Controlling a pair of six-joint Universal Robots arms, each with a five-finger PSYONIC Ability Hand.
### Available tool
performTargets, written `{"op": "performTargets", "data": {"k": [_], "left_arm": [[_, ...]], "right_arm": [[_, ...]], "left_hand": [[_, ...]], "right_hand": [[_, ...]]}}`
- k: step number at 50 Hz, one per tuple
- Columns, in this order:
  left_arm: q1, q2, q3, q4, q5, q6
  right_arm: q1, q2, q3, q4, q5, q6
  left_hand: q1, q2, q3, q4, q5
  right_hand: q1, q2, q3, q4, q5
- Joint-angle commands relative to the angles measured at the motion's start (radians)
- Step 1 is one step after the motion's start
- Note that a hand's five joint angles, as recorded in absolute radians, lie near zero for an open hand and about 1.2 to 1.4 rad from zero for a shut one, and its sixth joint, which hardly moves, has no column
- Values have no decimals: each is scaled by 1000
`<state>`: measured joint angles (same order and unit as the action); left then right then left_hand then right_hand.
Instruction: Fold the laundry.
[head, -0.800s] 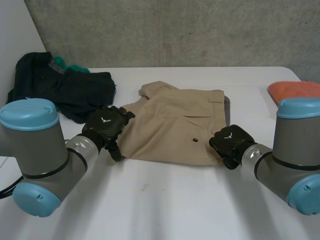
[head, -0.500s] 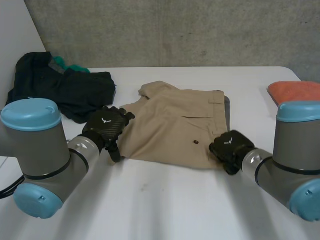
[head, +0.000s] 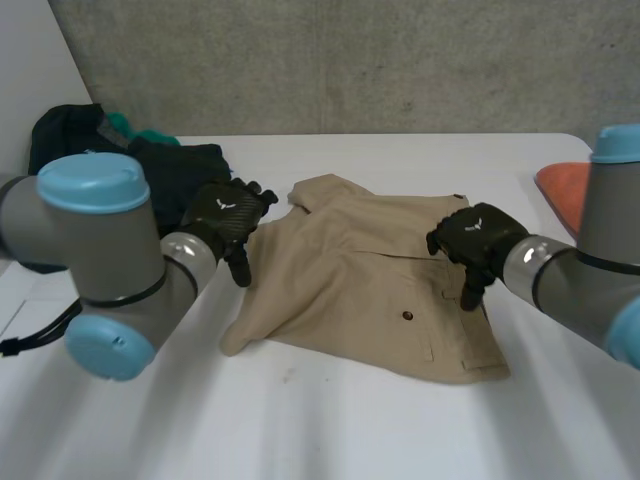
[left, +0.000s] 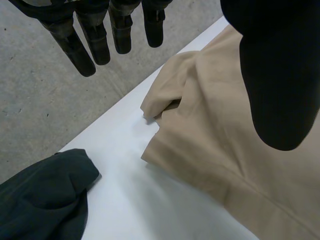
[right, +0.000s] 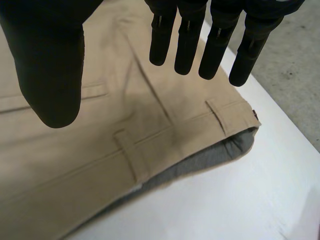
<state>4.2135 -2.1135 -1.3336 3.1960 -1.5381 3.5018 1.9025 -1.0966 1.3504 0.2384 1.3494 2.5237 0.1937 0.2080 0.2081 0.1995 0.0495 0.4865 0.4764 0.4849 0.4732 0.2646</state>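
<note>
Fingers (right: 187, 45) straight, empty — left hand (head: 225, 212), right hand (head: 470, 235) over khaki shorts (head: 370, 285); white table (head: 350, 425), concrete wall (head: 350, 60).

A lab test bench: white table (head: 330, 420) against bare concrete wall (head: 350, 60).

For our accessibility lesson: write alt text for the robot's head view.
Tan shorts lie rumpled on a white table, the robot's open left hand over their left edge, open right hand over their right. Dark clothes sit far left, an orange cloth far right.
</note>
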Motion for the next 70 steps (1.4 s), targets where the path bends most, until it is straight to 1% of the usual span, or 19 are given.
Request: {"op": "performTargets", "data": {"k": [1, 8, 12, 15, 18, 22, 23, 24, 25, 30, 33, 38, 42, 47, 54, 59, 62, 67, 70], "left_arm": [[-4, -172, 236, -126, 3, 16], [-24, -324, 462, -349, 19, 3], [-46, -388, 548, -431, 22, -9], [-62, -419, 580, -461, 16, -6], [-81, -445, 611, -462, 7, -3], [-96, -473, 640, -450, -14, 5], [-99, -483, 649, -444, -20, 11], [-102, -490, 655, -443, -27, 14], [-102, -493, 662, -441, -33, 19], [-102, -433, 666, -453, -106, 28], [-102, -304, 619, -449, -135, 11], [-109, -77, 525, -426, -103, 2], [-110, 93, 444, -424, -64, 23], [-90, 187, 367, -447, -33, 75], [-79, 187, 268, -515, 15, 186], [-76, 40, 345, -377, -8, 192], [-76, -45, 451, -240, -33, 171], [-58, -141, 709, 109, -56, 126], [-53, -141, 793, 234, -79, 56]], "right_arm": [[33, 173, -160, -56, 42, 151], [61, 309, -269, -97, 51, 282], [72, 371, -310, -100, 54, 314], [76, 392, -324, -102, 54, 313], [76, 411, -332, -116, 57, 314], [82, 420, -330, -143, 54, 314], [83, 422, -330, -149, 53, 314], [81, 422, -330, -151, 53, 314], [81, 420, -332, -152, 53, 313], [70, 359, -316, -137, 33, 310], [53, 264, -286, -116, 7, 294], [27, 109, -272, -53, -18, 230], [-2, -26, -270, 68, -41, 159], [-29, -109, -261, 182, -90, 100], [-39, -79, -250, 295, -128, -31], [-10, 21, -292, 184, -124, 10], [15, 92, -358, 64, -101, 67], [52, 168, -567, -222, 19, 148], [67, 155, -628, -350, 60, 188]], "left_hand": [[-19, -33, -34, -25, -49], [-19, -33, -33, -24, -49], [11, -3, -3, 5, -19], [14, 0, -1, 8, -16], [128, 114, 113, 122, 98], [664, 650, 650, 658, 634], [991, 977, 977, 985, 961], [1200, 1186, 1186, 1195, 1170], [1203, 1188, 1188, 1197, 1172], [1203, 1188, 1188, 1197, 1172], [1203, 1188, 1188, 1197, 1172], [1203, 1188, 1188, 1197, 1172], [1203, 1188, 1188, 1197, 1172], [1203, 1188, 1188, 1197, 1172], [1203, 1188, 1188, 1197, 1172], [1203, 1188, 1188, 1197, 1172], [1203, 1188, 1188, 1197, 1172], [1203, 1188, 1188, 1197, 1172], [1203, 1188, 1188, 1197, 1172]], "right_hand": [[-4, 6, -2, 10, 44], [-62, -52, -61, -49, -15], [-65, -55, -64, -52, -18], [-65, -55, -64, -52, -18], [-24, -14, -23, -11, 23], [207, 217, 208, 220, 254], [530, 540, 532, 544, 578], [769, 779, 771, 782, 816], [908, 918, 910, 922, 956], [910, 920, 911, 923, 957], [910, 920, 911, 923, 957], [910, 920, 911, 923, 957], [910, 920, 911, 923, 957], [910, 920, 911, 923, 957], [910, 920, 911, 923, 957], [910, 920, 911, 923, 957], [910, 920, 911, 923, 957], [910, 920, 911, 923, 957], [910, 920, 911, 923, 957]]}}
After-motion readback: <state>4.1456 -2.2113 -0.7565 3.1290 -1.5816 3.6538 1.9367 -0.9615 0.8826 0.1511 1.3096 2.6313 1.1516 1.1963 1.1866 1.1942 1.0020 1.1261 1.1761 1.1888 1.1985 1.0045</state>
